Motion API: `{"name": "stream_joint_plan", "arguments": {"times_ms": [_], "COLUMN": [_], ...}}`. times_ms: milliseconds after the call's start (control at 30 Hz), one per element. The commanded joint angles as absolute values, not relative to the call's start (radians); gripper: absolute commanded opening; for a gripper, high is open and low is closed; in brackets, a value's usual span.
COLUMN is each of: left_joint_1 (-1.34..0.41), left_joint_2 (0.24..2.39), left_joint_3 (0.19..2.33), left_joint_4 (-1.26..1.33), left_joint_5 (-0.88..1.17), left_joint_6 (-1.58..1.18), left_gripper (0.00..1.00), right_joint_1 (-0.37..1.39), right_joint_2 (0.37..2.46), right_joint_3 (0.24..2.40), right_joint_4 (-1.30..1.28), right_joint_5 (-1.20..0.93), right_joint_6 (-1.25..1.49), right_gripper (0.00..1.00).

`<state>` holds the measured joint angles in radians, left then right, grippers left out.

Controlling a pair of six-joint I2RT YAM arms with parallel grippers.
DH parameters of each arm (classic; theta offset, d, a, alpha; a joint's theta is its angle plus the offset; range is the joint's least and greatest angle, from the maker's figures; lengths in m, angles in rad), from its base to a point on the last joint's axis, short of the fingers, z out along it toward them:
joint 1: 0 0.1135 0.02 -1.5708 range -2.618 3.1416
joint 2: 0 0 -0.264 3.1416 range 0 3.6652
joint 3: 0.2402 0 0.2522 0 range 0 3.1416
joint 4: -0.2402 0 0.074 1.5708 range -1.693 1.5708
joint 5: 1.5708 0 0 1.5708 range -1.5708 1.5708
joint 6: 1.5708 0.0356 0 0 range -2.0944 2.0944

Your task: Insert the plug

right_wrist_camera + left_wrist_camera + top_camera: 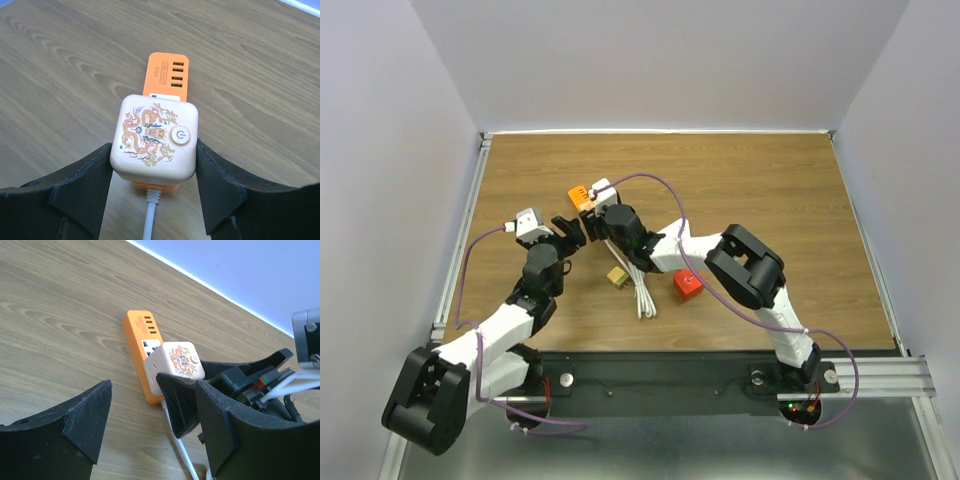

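The right gripper [154,150] clamps the white cube plug [155,137] resting on the orange power strip [167,75] (white cord [150,220] trailing near), while the left gripper [570,230] hovers just left, jaws apart.

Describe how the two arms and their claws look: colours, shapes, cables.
The left arm and right arm both have white links between bulky black joints, on black bases. A thin purple cable loops along each. The left claw and right claw have matte black, wedge-shaped fingers with angular facets. A small white camera block sits on the left wrist.
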<state>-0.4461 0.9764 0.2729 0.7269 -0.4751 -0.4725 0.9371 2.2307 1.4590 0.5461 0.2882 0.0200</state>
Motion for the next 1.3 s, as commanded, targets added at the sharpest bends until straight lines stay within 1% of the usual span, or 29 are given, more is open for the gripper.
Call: {"name": "stream_joint_plan", "arguments": {"times_ms": [0, 33, 133, 300, 400, 467, 500, 533, 633, 667, 733, 767, 800, 867, 900, 967, 1000, 1067, 1133, 1233, 1267], "left_joint_1": [-0.453, -0.453, -0.453, -0.453, -0.454, -0.475, -0.491, -0.532, -0.592, -0.616, -0.626, -0.63, -0.635, -0.641, -0.652, -0.673, -0.693, -0.765, -0.833, -0.915, -0.934], "left_joint_2": [0.933, 0.931, 0.917, 0.897, 0.884, 0.89, 0.897, 0.906, 0.96, 0.974, 1.008, 1.015, 1.029, 1.042, 1.057, 1.089, 1.101, 1.152, 1.219, 1.291, 1.339], "left_joint_3": [0.268, 0.27, 0.27, 0.268, 0.262, 0.258, 0.258, 0.264, 0.287, 0.291, 0.293, 0.29, 0.287, 0.282, 0.282, 0.287, 0.29, 0.308, 0.331, 0.376, 0.391], "left_joint_4": [0.713, 0.712, 0.709, 0.704, 0.709, 0.735, 0.747, 0.771, 0.821, 0.833, 0.885, 0.906, 0.926, 0.98, 0.995, 1.031, 1.041, 1.066, 1.101, 1.156, 1.169], "left_joint_5": [-0.483, -0.482, -0.477, -0.476, -0.439, -0.416, -0.417, -0.419, -0.425, -0.399, -0.347, -0.294, -0.27, -0.203, -0.178, -0.135, -0.127, -0.121, -0.065, -0.005, 0.059], "left_joint_6": [-0.443, -0.442, -0.434, -0.426, -0.419, -0.394, -0.382, -0.346, -0.284, -0.252, -0.226, -0.216, -0.209, -0.199, -0.178, -0.157, -0.135, -0.08, -0.04, -0.005, -0.005], "left_gripper": [0.78, 0.78, 0.78, 0.78, 0.78, 0.76, 0.76, 0.76, 0.76, 0.77, 0.77, 0.77, 0.77, 0.77, 0.77, 0.77, 0.77, 0.77, 0.77, 0.77, 0.77], "right_joint_1": [0.968, 0.968, 0.968, 0.968, 0.968, 0.968, 0.968, 0.968, 0.968, 0.968, 0.968, 0.968, 0.968, 0.968, 0.968, 0.968, 0.968, 0.968, 0.968, 0.966, 0.963], "right_joint_2": [2.152, 2.131, 2.018, 1.898, 1.83, 1.754, 1.721, 1.663, 1.559, 1.486, 1.41, 1.335, 1.292, 1.22, 1.151, 1.061, 1.06, 0.98, 0.927, 0.899, 0.9], "right_joint_3": [1.398, 1.384, 1.292, 1.155, 1.085, 0.994, 0.961, 0.883, 0.757, 0.677, 0.588, 0.55, 0.472, 0.404, 0.353, 0.301, 0.279, 0.227, 0.216, 0.225, 0.232], "right_joint_4": [0.475, 0.492, 0.605, 0.669, 0.675, 0.675, 0.675, 0.673, 0.675, 0.673, 0.673, 0.673, 0.675, 0.678, 0.681, 0.68, 0.675, 0.658, 0.606, 0.577, 0.562], "right_joint_5": [0.236, 0.229, 0.192, 0.114, 0.126, 0.162, 0.219, 0.239, 0.316, 0.331, 0.4, 0.42, 0.437, 0.439, 0.439, 0.468, 0.468, 0.532, 0.636, 0.742, 0.759], "right_joint_6": [0.051, 0.048, 0.046, 0.04, 0.041, 0.054, 0.069, 0.072, 0.104, 0.115, 0.149, 0.162, 0.178, 0.213, 0.225, 0.258, 0.258, 0.288, 0.319, 0.322, 0.318], "right_gripper": [0.68, 0.77, 0.93, 0.99, 0.99, 0.99, 0.99, 0.99, 0.99, 0.99, 0.99, 0.99, 0.99, 0.99, 0.99, 0.99, 0.99, 0.99, 1.0, 1.0, 1.0]}}
